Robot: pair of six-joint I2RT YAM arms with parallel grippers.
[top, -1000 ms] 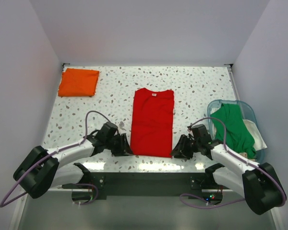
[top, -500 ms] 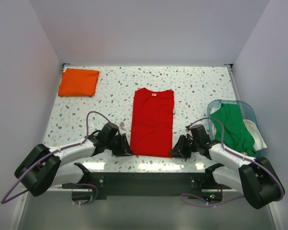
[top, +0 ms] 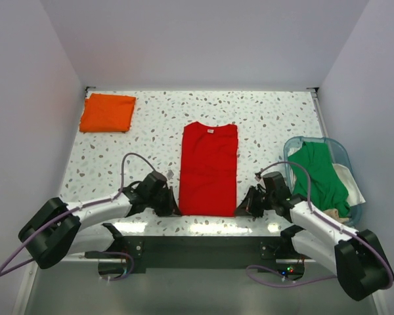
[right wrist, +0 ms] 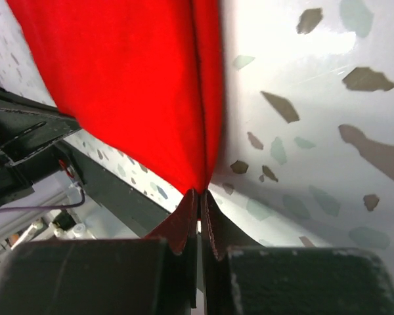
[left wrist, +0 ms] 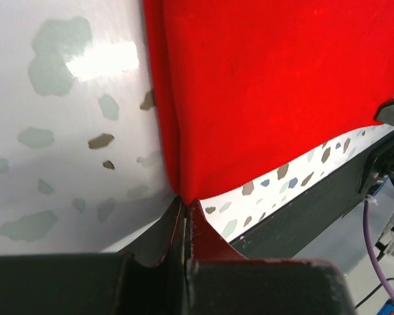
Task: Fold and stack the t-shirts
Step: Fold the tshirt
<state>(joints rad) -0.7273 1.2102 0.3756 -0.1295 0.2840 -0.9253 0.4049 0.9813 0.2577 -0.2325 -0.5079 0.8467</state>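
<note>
Top external: red t-shirt (top: 209, 167) held flat at its near corners.
Hem clamped by left gripper (top: 171, 205) and right gripper (top: 245, 209), presumably for folding it forward.

- From above, we cannot make out the fingertips of the left tool (top: 173, 205) or the right tool (top: 244, 207). Their dark housings cover them at the near corners of the red t-shirt (top: 209, 170).
- In the left wrist view, the shirt runs off the top and right edges. Its corner tip disappears between the closed fingers (left wrist: 164, 243).
- In the right wrist view, it runs off the top edge only, and the corner tip is again pinched out of sight.
- The neck label (top: 210, 130) is too small for us to read.
- The green t-shirt (top: 318, 174) hides most of the inside of the tub (top: 340, 152), and part of a pale cloth (top: 352, 184) we cannot identify.
</note>
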